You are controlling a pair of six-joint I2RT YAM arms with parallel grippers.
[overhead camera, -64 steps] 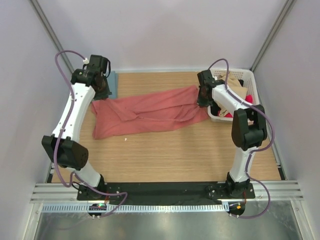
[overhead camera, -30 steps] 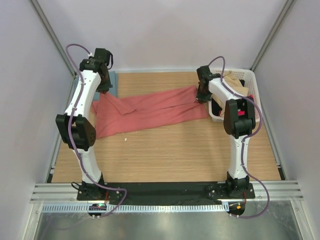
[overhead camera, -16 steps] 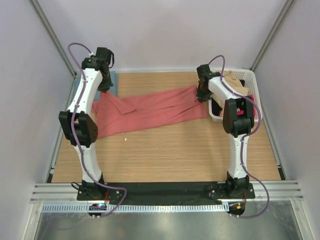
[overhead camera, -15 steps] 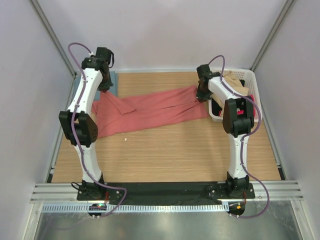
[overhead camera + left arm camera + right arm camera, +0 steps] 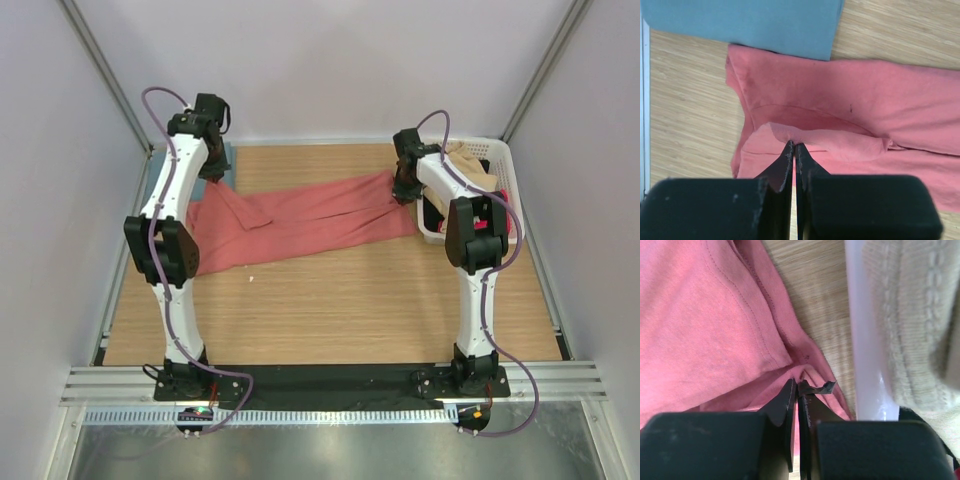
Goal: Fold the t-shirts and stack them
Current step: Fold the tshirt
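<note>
The salmon-red t-shirt (image 5: 300, 222) lies stretched in a long band across the far half of the table. My left gripper (image 5: 212, 172) is shut on a raised fold of its left end, seen in the left wrist view (image 5: 794, 145) over the shirt (image 5: 880, 105). My right gripper (image 5: 402, 192) is shut on a fold of the shirt's right end, next to the basket; it also shows in the right wrist view (image 5: 797, 385) over the shirt (image 5: 705, 315). The teal-blue t-shirt (image 5: 226, 165) lies flat at the far left corner, beside the salmon shirt (image 5: 740, 20).
A white basket (image 5: 503, 165) stands at the far right, holding a beige knit cloth (image 5: 470, 160) and something red. Its wall (image 5: 865, 340) is just right of my right gripper. Grey walls close in the table on three sides.
My left arm has stretched out toward the far left corner, carrying the shirt's left end with it, so a flap now lies folded over. The right arm has also stretched out a little toward the far side.
</note>
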